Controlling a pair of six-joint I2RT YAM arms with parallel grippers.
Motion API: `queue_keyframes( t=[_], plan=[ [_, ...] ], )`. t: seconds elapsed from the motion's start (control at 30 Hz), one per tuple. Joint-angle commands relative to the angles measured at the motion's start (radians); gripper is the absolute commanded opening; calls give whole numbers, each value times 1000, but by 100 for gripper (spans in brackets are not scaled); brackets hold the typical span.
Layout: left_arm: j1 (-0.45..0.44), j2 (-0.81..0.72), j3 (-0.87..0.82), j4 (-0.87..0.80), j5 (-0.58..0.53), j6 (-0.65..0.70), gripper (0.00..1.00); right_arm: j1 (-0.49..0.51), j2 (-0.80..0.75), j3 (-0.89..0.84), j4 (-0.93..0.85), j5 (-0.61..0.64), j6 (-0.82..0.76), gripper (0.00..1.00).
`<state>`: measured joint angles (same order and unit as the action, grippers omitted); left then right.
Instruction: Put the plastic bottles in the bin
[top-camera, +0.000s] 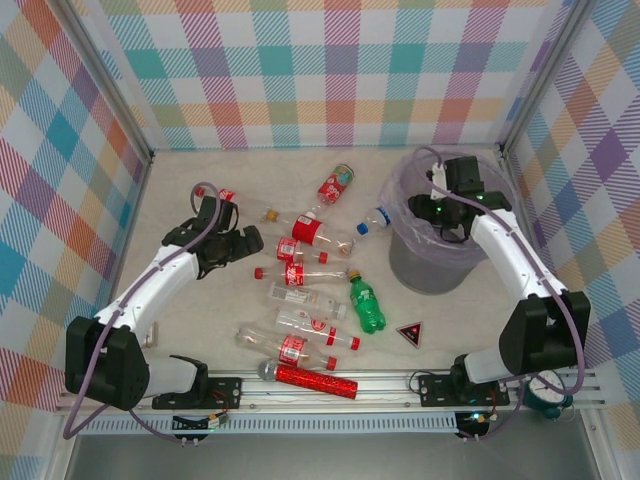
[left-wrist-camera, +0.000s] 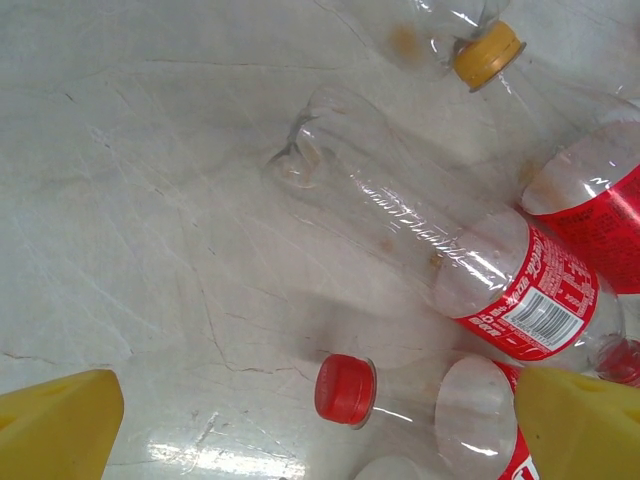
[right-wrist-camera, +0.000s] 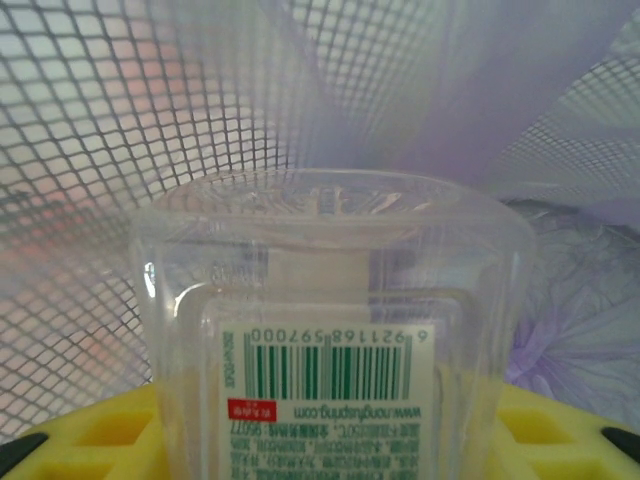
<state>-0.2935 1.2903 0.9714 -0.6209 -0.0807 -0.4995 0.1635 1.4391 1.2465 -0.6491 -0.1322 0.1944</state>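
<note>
We see our right gripper (right-wrist-camera: 320, 440) letting go of a clear square bottle (right-wrist-camera: 330, 300) inside the mesh bin (top-camera: 430, 268), our left gripper (left-wrist-camera: 320, 428) spread wide above red-labelled bottles (left-wrist-camera: 530, 292) on the table (left-wrist-camera: 130, 200)

Bright even overhead light, soft shadows; glare on table (left-wrist-camera: 230, 455); wrist close-ups slightly blurred.

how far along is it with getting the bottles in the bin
Early on. Done: nothing confirmable, since the bin's inside is mostly hidden. In hand: the right gripper is letting go of a clear bottle inside the bin; the left gripper is open over red-labelled bottles. Left: about ten on the table, including the green bottle and blue-capped bottle.
</note>
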Motion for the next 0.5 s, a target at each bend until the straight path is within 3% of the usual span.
queue_keyframes(
  t=[0.0,0.17,0.27,0.47],
  plan=[
    [-39,-24,20,20,-57,-39,100,2,-8,54,7,34,-27,54],
    [-70,-33,2,111,-46,-101,98,2,-3,82,-46,121,-83,57],
    [-115,-17,29,43,-88,-104,98,-1,-3,74,-65,180,-109,59],
    [-168,-34,43,-95,-206,-101,98,-4,30,90,-92,182,-138,67]
  ],
)
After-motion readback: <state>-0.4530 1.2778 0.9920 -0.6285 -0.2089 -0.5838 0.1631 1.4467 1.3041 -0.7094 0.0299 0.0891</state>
